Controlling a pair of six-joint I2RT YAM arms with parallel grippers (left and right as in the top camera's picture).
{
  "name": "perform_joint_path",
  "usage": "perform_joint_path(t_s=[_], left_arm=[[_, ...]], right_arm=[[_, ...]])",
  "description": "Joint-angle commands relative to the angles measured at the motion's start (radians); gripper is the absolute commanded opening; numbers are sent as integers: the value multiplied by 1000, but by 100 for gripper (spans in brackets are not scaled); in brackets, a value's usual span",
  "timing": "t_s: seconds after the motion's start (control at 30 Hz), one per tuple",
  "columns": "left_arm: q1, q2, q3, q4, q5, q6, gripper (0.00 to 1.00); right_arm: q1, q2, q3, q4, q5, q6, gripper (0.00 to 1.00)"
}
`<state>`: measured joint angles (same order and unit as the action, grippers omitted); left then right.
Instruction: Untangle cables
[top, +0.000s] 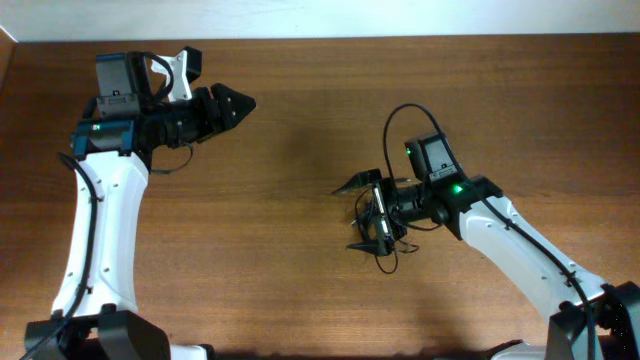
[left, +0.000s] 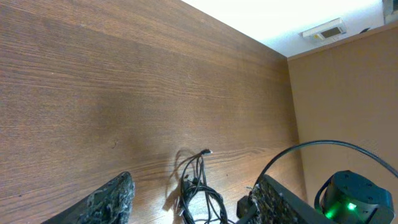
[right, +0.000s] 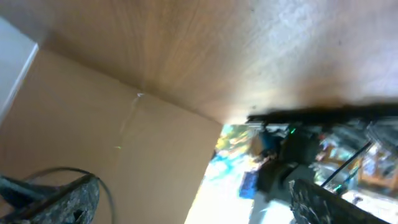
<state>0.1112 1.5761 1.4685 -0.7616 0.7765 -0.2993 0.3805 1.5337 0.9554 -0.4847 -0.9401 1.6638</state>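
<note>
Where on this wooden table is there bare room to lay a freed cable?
The widest bare stretch of brown wooden table lies between the left gripper and the right gripper. The front centre is bare too. Crowded: around the tangled thin black cables at the right gripper's open jaws.

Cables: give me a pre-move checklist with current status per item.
1. Right gripper open: ok, fingers spread at the cables in overhead.
2. Left gripper clear of the cables: ok, open and well apart.
3. Cables separated: not ok, one bunched clump.
4. Free end to pick: ok, one plug pokes out of the clump.
5. Right wrist view usable: not ok, blurred, no cables seen.
6. Right fingers touching a strand: cannot tell, clump partly hidden.
</note>
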Motion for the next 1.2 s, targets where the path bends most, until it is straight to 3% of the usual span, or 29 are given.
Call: perform_joint_path(t_s=[0.0,0.07,0.2,0.23,0.27,0.33,0.4,0.53,0.63,0.7,0.73,0.83,0.9,1.07,1.17], left_arm=[[-5,-19,15,-8,-8,-2,66],[-5,-19,15,-11,-14,-2,66],[-5,-19,15,-11,-14,-2,67],[-5,-19,15,-11,-14,-2,68],[-5,-19,15,-11,-14,-2,68],[-5,-19,15,-11,-14,-2,69],[-5,-19,15,-11,-14,-2,68],[-5,-19,15,-12,-14,-2,68],[-5,-19,15,-19,-14,-2,69],[-5,-19,15,-22,-14,-2,69],[-5,-19,15,-22,-14,-2,70],[-5,-19,15,-23,-14,-2,77],[-6,-19,15,-36,-14,0,88],[-55,-19,4,-75,-106,2,96],[-122,-18,4,-82,-122,2,99]], right_arm=[[7,-1,3,-39,13,-350,98],[6,-1,3,-65,74,-510,93],[5,-1,3,-74,27,-492,94],[5,-1,3,-86,16,-493,98],[5,-1,3,-130,12,-472,98],[5,-1,3,-427,-2,-270,99],[3,-1,3,-499,1,-153,99],[4,-1,3,-397,-16,16,99],[6,-1,3,-237,-53,29,99],[5,-1,3,-95,45,-108,98],[5,-1,3,-16,139,-250,98],[-10,-2,18,-12,300,-474,98],[-43,-5,63,-120,370,-550,98],[-130,-42,307,-549,672,-793,98],[-161,-43,448,-719,789,-967,99]])
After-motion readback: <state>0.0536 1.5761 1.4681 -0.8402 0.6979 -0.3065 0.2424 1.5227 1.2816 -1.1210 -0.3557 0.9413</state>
